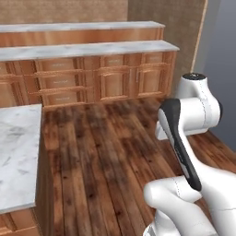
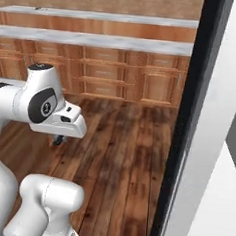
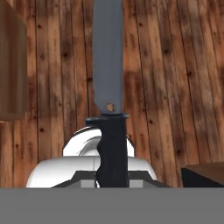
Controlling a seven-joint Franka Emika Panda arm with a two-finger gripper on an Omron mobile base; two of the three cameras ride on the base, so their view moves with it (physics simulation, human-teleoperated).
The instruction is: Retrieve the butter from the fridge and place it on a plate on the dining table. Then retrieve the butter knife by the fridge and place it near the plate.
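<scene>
In the hand view the butter knife has a long grey blade and a dark handle, and it points away from me over the wooden floor. My gripper is shut on the handle. In the right base view the hand hangs low at the left, with a dark tip under it above the floor. The butter and the plate are out of view. A tall black edge with a white panel beside it stands close on the right; I cannot tell whether it belongs to the fridge.
A marble-topped counter with wood sides stands at the left; I cannot tell whether it is the dining table. Wooden cabinets with drawers and marble tops line the back wall. Open plank floor lies between them.
</scene>
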